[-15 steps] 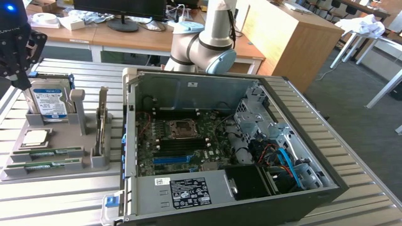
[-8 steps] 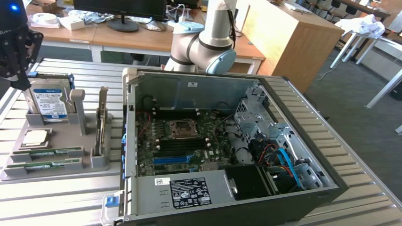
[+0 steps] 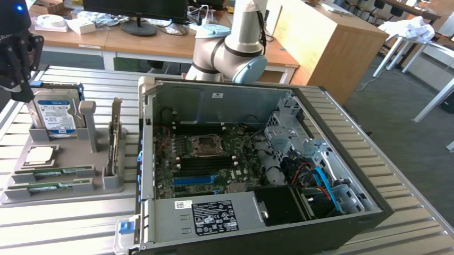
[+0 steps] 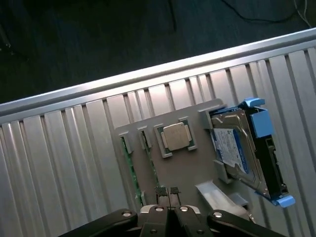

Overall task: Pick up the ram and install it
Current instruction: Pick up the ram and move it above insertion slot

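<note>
Wrist view: gripper (image 4: 167, 193) fingers pressed together, holding nothing, hovering above grey tray (image 4: 187, 168). Ram (image 4: 129, 170) lies slotted along tray edge opposite hard drive (image 4: 232, 148). Approach step; grasp calls for parted fingers, aligned over stick.

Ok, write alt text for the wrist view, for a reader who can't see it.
The shut gripper hangs above a grey parts tray on a slatted metal table, holding nothing. The tray carries two green ram sticks, a square silver processor and a hard drive in a blue caddy.
</note>
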`<state>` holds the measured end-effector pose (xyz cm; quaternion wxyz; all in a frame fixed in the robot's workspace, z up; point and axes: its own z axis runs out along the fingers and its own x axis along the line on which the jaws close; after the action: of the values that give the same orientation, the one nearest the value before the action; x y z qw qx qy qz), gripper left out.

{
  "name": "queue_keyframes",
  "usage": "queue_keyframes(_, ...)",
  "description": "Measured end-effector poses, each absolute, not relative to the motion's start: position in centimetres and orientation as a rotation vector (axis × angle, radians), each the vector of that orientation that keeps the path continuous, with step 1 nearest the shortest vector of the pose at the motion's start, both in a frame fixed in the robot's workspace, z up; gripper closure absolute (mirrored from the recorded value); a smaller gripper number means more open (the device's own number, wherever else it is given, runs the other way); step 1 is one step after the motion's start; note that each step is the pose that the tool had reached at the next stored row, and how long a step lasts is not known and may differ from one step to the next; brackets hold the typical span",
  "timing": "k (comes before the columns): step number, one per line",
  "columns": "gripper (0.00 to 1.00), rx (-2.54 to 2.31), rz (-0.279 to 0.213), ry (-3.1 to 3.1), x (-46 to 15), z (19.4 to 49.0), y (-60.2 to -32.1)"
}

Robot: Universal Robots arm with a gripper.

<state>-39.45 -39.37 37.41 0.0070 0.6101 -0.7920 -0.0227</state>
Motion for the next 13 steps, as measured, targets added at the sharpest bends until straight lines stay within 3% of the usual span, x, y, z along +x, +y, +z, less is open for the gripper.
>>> queue_keyframes(13,0.90,2.182,-0.068,-2.232,-39.44,37.30,-39.37)
